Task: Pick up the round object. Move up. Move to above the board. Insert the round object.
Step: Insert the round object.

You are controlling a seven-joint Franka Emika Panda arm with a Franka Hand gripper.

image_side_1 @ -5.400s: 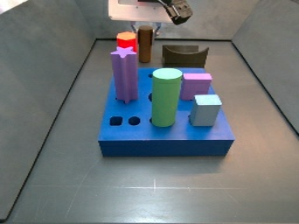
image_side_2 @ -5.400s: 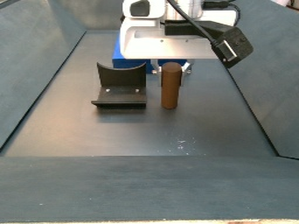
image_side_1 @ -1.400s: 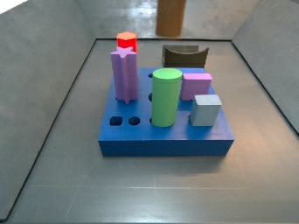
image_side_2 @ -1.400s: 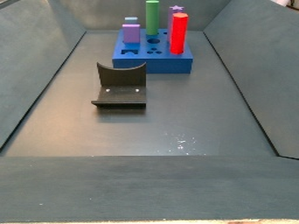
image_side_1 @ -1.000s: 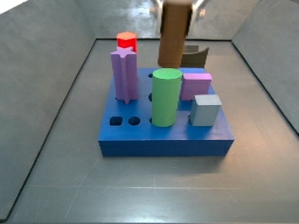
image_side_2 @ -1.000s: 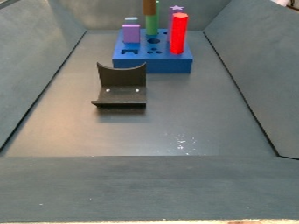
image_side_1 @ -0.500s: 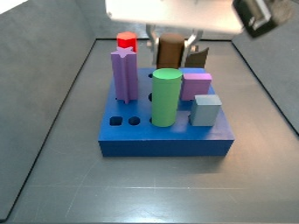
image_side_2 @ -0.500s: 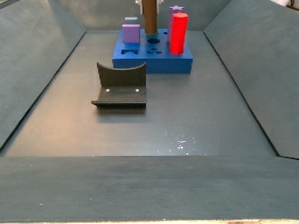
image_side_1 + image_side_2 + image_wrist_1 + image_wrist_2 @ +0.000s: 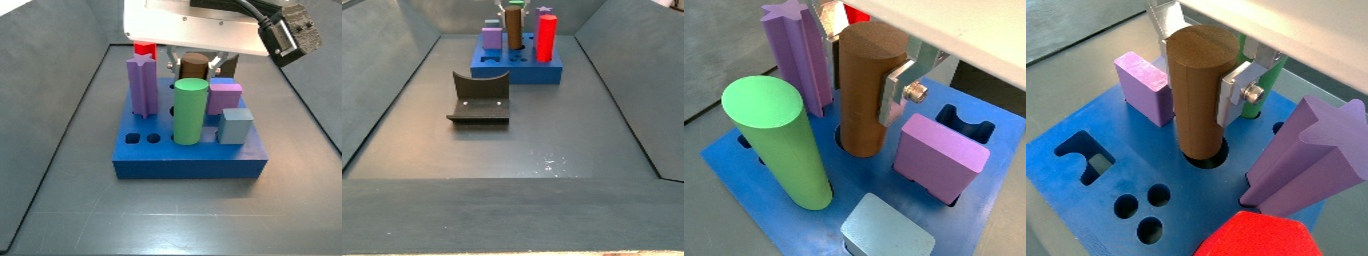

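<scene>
The round object, a plain brown cylinder peg, hangs upright with its lower end just above a round hole of the blue board. My gripper is shut on its upper part, one silver finger flat on each side. In a wrist view the peg's foot is just above the hole. In a side view the gripper hangs over the board with the peg top between its fingers. The peg also shows in a side view.
On the board stand a green cylinder, a purple star peg, a red hexagonal peg, a lilac block and a grey cube. A dark arch block lies on the floor apart from the board.
The gripper has come down with the brown peg from above the board. The peg's lower end now is just above the round hole.
</scene>
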